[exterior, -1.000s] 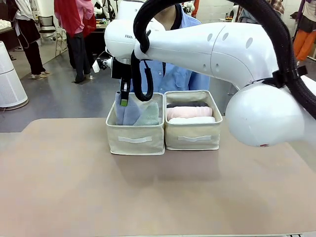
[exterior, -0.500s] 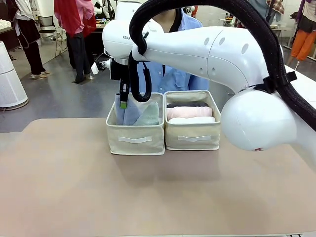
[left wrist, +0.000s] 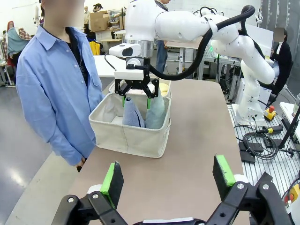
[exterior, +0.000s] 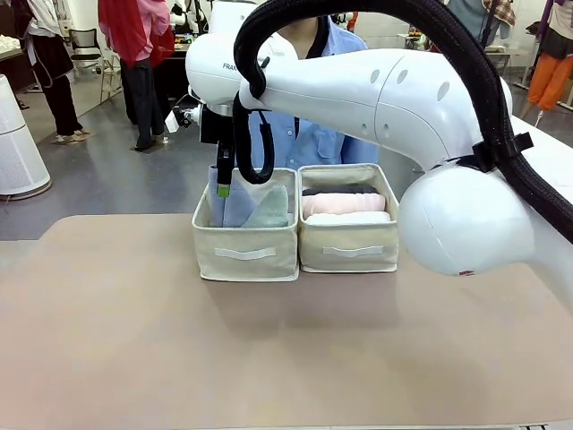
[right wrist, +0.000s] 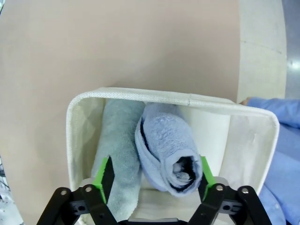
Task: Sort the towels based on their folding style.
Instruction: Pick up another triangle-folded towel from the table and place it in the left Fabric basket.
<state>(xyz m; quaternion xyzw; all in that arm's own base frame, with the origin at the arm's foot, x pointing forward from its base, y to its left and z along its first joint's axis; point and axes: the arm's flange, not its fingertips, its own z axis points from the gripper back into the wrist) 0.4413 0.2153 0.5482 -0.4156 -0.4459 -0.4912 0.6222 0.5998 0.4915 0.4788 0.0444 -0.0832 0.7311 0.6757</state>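
- The table (exterior: pixel 116 358) is a broad tan mat, bare at your 6 o'clock; the two fabric boxes (exterior: pixel 246 237) sit side by side at 12, with a person in a blue shirt (left wrist: pixel 56 89) standing just behind them and other people farther off.
- Your right gripper (right wrist: pixel 154 180) hangs above the left box, jaws spread either side of the blue cone towel (right wrist: pixel 164 150), pads apparently not pressing it; the mint cone towel (right wrist: pixel 117 145) lies beside it.
- Lift straight up so neither finger drags the cone out.
- Rolled towels (exterior: pixel 345 203) fill the other box.
- Your left gripper (left wrist: pixel 168 180) idles with jaws wide, holding nothing.
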